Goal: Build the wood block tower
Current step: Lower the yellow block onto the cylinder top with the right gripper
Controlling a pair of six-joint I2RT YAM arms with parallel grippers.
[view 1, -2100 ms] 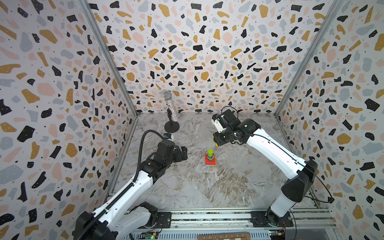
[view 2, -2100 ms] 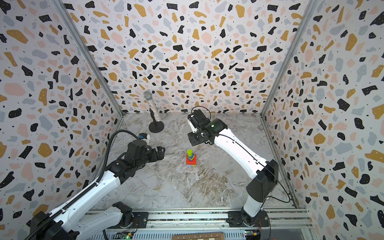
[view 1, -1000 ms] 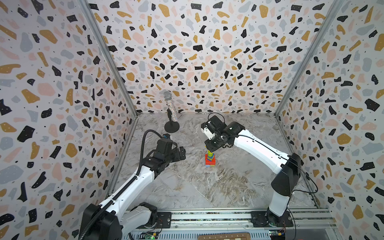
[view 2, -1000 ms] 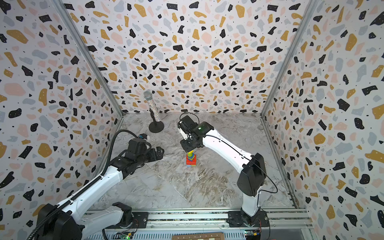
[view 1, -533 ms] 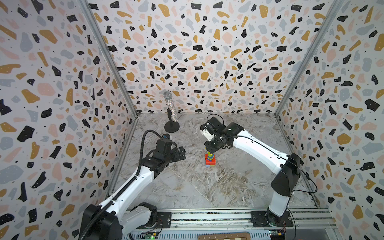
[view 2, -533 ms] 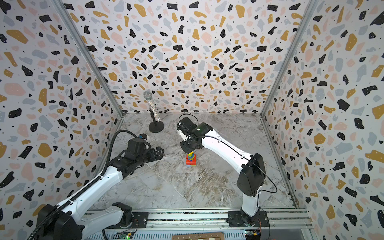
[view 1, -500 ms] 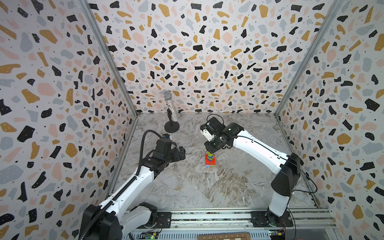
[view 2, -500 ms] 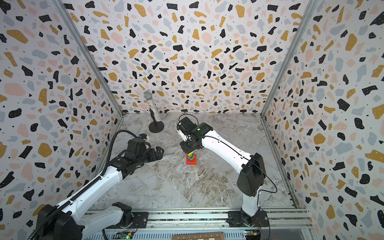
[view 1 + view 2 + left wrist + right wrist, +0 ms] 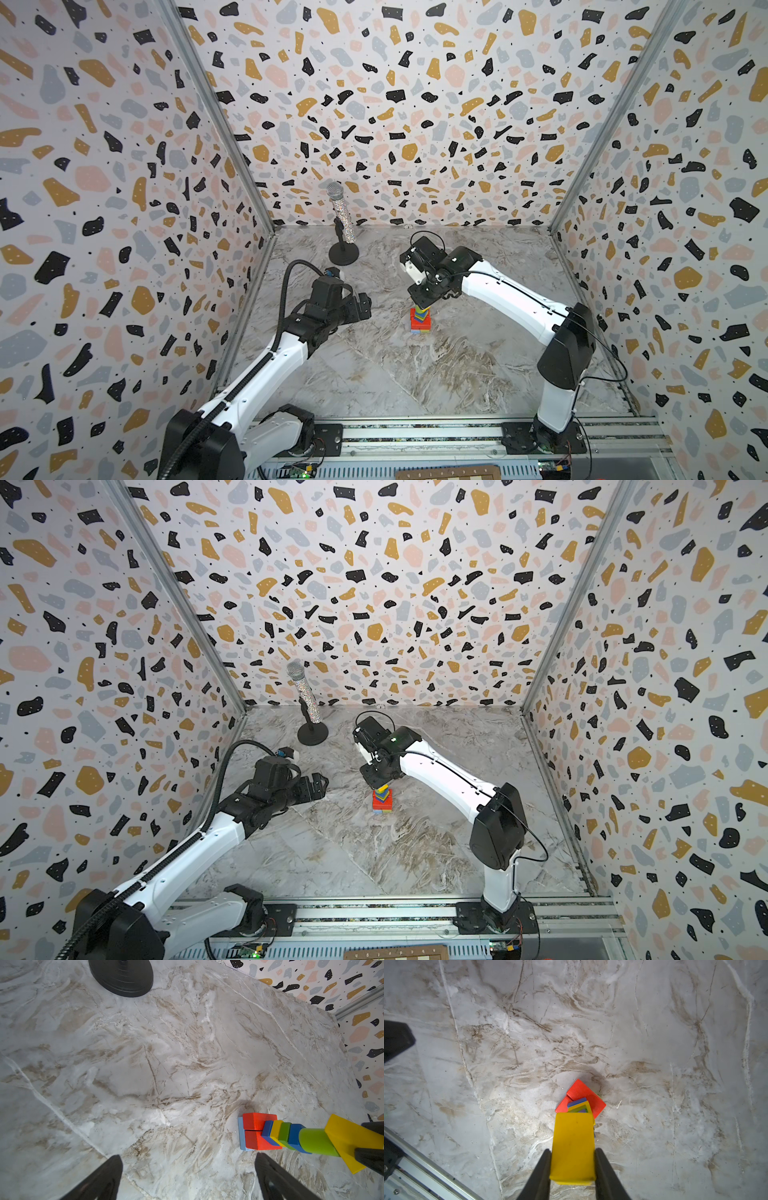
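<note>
We are gripping the flat yellow wooden brick (image 9: 572, 1136) between the jaws of the right gripper (image 9: 572, 1155), its long axis pointing forward along them. It is directly over the narrow tower of coloured wood blocks (image 9: 420, 322) in the middle of the worktop (image 9: 457, 374). The left gripper (image 9: 187, 1169) is hovering wide open beside the tower.

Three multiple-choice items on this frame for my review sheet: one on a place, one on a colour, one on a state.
1. Where does the microphone stand relative to the tower?
A. Behind it, to the left
B. In front of it
C. Touching it

2. What colour is the block in the right gripper?
A. Red
B. Yellow
C. Light-blue

3. What state is the left gripper in?
A. Shut on something
B. Open, empty
C. Out of view

Answers:
1 A: both top views show it further back and to the left.
2 B: the right wrist view shows yellow between the jaws.
3 B: the left wrist view shows its fingers wide apart with nothing between them.
</note>
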